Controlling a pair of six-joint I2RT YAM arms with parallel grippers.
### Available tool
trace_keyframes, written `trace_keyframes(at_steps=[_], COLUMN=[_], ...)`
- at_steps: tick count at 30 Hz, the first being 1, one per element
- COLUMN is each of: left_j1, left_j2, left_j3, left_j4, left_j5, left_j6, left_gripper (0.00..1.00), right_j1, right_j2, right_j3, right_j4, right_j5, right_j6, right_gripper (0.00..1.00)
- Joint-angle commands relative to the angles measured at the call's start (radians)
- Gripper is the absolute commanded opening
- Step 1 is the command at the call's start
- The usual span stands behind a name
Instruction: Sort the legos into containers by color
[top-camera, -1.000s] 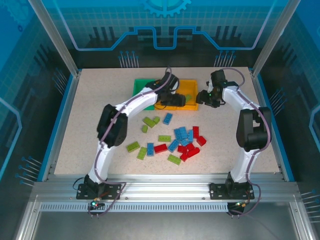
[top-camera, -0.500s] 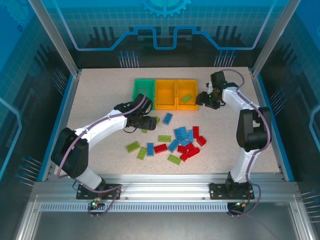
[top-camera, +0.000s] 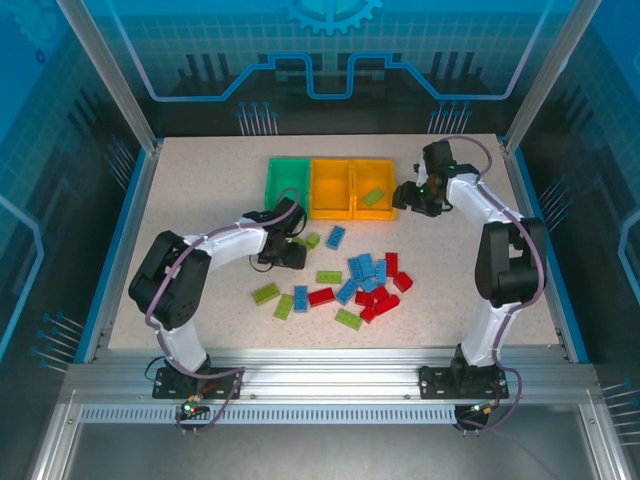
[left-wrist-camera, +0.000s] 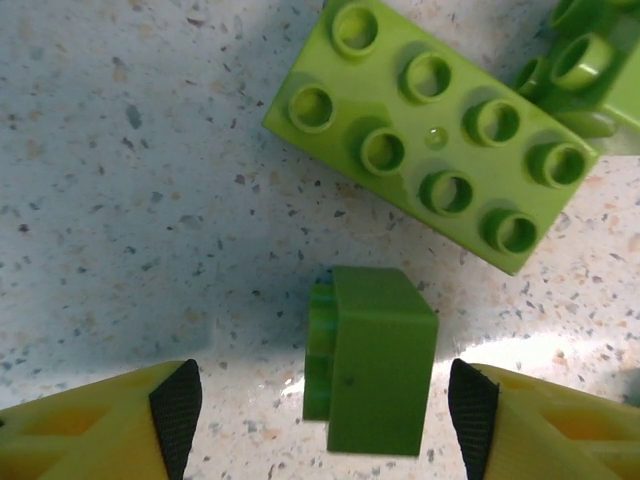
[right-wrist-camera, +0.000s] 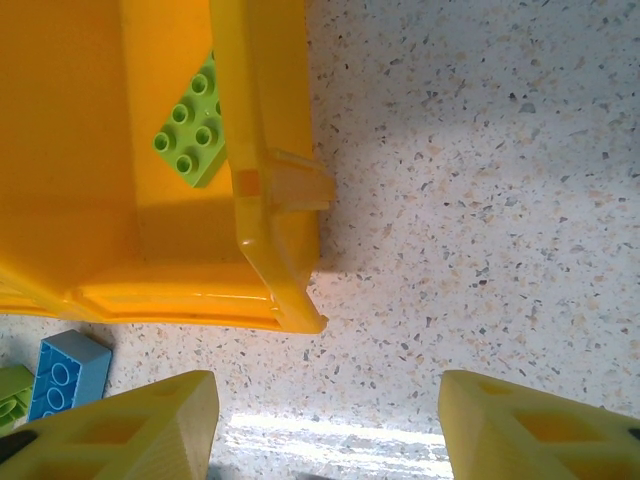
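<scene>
Sorting under way: the speckled table (top-camera: 200, 200) is shown with three bins ranged along its far side, a green bin (top-camera: 283, 178), a middle orange bin (top-camera: 330, 190) and a right orange bin (top-camera: 372, 180). The row is set well ahead of the left fingers (left-wrist-camera: 175, 410). The right bin's corner is found just ahead and to the left of the right fingers (right-wrist-camera: 130, 420). These are held spread over bare table with nothing between them, a post judged to be a waiting one close to the drop point.

The loose legos (top-camera: 365, 285), blue, red and lime, are scattered off to the right of the left fingers. A long lime brick (left-wrist-camera: 435, 140) is laid flat, studs up, just ahead of those fingers. One lime brick (right-wrist-camera: 190, 130) is already lodged inside the right orange bin, and a blue brick (right-wrist-camera: 65, 372) is left outside it, beside the left-hand finger of the right pair.

Smallest, a short lime brick (left-wrist-camera: 370, 375) is tipped on its side directly between the left fingers, which are spread with a gap at either side and touch it nowhere. The straddle is judged the set-up for a pinch.
</scene>
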Motion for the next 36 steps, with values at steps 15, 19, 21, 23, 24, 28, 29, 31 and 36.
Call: trace_keyframes(at_steps=[15,19,21,23,24,28,29,31,36], left_j1=[0.018,0.016,0.016,0.015,0.014,-0.006,-0.014,-0.025,-0.051], left_j2=[0.049,0.006,-0.038,-0.073,-0.083,-0.015,0.018,0.088,0.312], left_j3=[0.059,0.068,0.082,0.111,0.138,0.335,0.4,0.525,0.851], left_j4=[0.015,-0.007,-0.022,-0.026,-0.021,-0.043,-0.053,-0.059,-0.098], left_j5=[0.023,0.026,0.025,0.038,0.052,0.115,0.125,0.161,0.257], left_j6=[-0.011,-0.022,-0.031,-0.039,-0.038,-0.004,0.006,0.017,0.017], left_gripper=[0.29,0.25,0.24,0.24,0.24,0.24,0.24,0.24,0.27], right_j1=[0.015,0.019,0.029,0.043,0.05,0.089,0.097,0.108,0.125], right_j2=[-0.091,-0.113,-0.135,-0.156,-0.167,-0.211,-0.225,-0.259,-0.368], right_j3=[-0.069,-0.083,-0.1,-0.122,-0.137,-0.194,-0.21,-0.25,-0.379], right_j4=[-0.04,-0.037,-0.035,-0.037,-0.035,-0.03,-0.026,-0.012,0.037], right_j5=[0.049,0.049,0.064,0.079,0.078,0.083,0.086,0.089,0.065], right_j6=[-0.026,-0.024,-0.029,-0.027,-0.022,-0.003,0.001,0.01,0.044], right_gripper=[0.62,0.63,0.63,0.63,0.63,0.63,0.64,0.64,0.65])
